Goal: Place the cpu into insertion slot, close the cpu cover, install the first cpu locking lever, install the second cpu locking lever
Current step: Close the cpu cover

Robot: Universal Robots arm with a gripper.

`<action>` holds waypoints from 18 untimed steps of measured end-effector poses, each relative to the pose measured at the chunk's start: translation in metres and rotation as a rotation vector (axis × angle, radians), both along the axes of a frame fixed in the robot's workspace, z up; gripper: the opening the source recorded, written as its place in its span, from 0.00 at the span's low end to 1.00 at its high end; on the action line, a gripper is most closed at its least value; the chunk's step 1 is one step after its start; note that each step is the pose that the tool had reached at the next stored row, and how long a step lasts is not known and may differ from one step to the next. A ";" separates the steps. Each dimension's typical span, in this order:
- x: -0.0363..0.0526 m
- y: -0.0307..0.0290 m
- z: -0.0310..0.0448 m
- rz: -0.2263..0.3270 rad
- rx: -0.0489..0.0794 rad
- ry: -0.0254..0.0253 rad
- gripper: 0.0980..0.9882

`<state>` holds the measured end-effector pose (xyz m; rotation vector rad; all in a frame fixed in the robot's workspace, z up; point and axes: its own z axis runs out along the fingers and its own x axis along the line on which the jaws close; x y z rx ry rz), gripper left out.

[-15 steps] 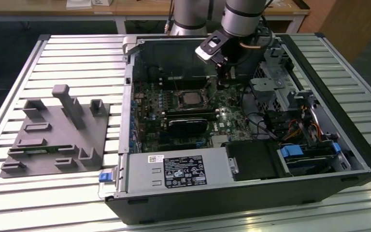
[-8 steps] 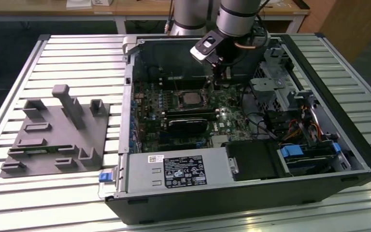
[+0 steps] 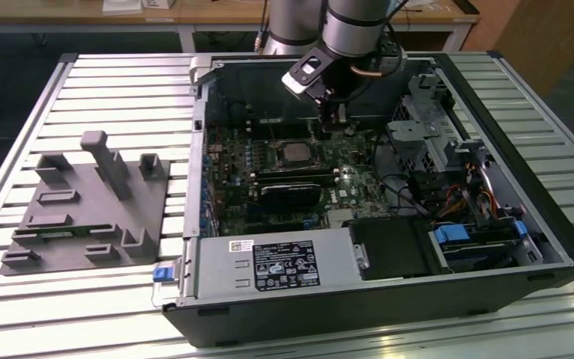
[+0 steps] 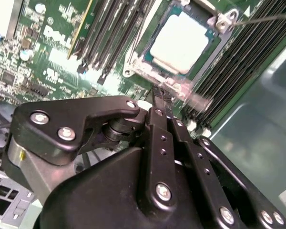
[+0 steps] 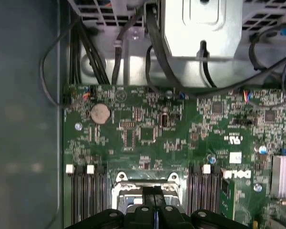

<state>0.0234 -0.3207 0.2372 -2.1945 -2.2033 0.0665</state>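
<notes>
Second wrist view: nearest your lens stands the black linkage of the gripper (image 4: 159,94); its two fingers (image 4: 155,129) run side by side and meet at the tips, pressed together with nothing visible between them; the tips hover just beside one edge of the insertion slot (image 4: 132,61), above the green motherboard (image 4: 52,71). The cpu (image 4: 182,40) lies flat inside the insertion slot, pale silvery face up, grey metal framing it; a thin metal rod (image 4: 269,18) leads away from one corner of the slot; long black memory slots (image 4: 117,28) flank the slot on two opposite sides.

First wrist view: you see the gripper (image 5: 155,193) over one rim of the insertion slot (image 5: 133,182), its fingers closed to a thin seam; memory slots (image 5: 86,200) stand on either side of the slot; a coin cell (image 5: 100,113) sits on the motherboard (image 5: 148,133), well apart from the slot; past the board's far edge from the slot run black cables (image 5: 86,47) and a grey metal cage (image 5: 200,28).

Exterior view: the computer case (image 3: 367,314) lies open on the slatted table (image 3: 117,75); the arm (image 3: 352,22) reaches down into it; the gripper (image 3: 333,120) hangs just beside the insertion slot (image 3: 275,153), on the side away from the power supply (image 3: 267,265); a grey fixture (image 3: 87,202) rests outside the case, well apart from the slot, toward the exterior view's left.
</notes>
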 end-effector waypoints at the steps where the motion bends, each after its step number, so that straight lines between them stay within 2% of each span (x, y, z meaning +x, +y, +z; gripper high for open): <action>1: -0.0018 0.0000 0.0000 0.000 0.000 0.0000 0.02; 7: -0.0078 0.0001 -0.0006 0.000 0.000 -0.0014 0.02; 13: -0.0175 -0.0007 -0.0062 0.001 0.001 -0.0116 0.02; 18: -0.0256 -0.0014 -0.0104 0.004 0.002 -0.0262 0.02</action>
